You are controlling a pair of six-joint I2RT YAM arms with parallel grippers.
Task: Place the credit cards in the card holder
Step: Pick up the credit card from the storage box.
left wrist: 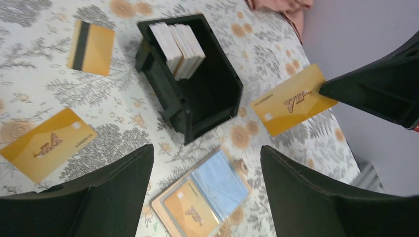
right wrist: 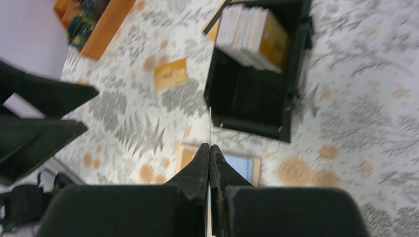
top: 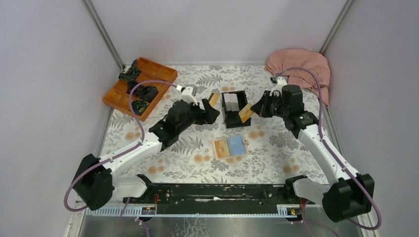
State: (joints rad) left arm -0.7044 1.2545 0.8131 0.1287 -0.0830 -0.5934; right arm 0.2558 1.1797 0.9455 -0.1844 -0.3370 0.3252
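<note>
The right hand (right wrist: 209, 148) is clamped tight on one credit card (top: 245, 113), pinching it at its right end. The card sticks out leftward from the fingertips, clear of the bench (top: 276, 148), just beside the near right corner of the black box (top: 234, 108). Its long axis runs along the line of the fingers, on a slant toward the left hand. In the right wrist view it shows only as a thin edge, while the left wrist view shows its lettered gold face.

The left hand (left wrist: 206, 153) stands wide open with nothing in it, left of the box and facing the right hand across it.

The card holder (top: 230, 147) lies spread open and flat on the bench. It is nearer the arm bases than the box, below and between the two hands and touched by neither. Its long axis runs roughly left to right, slightly tilted. Its left half shows a gold card in a slot, its right half a pale blue panel.

A banded card (left wrist: 91, 47) lies flat by the far left of the box, black stripe up. Another loose card (left wrist: 48, 143) lies face up beside the left hand's finger. A stack of cards (left wrist: 178, 42) stands on edge in the far end of the box.
</note>
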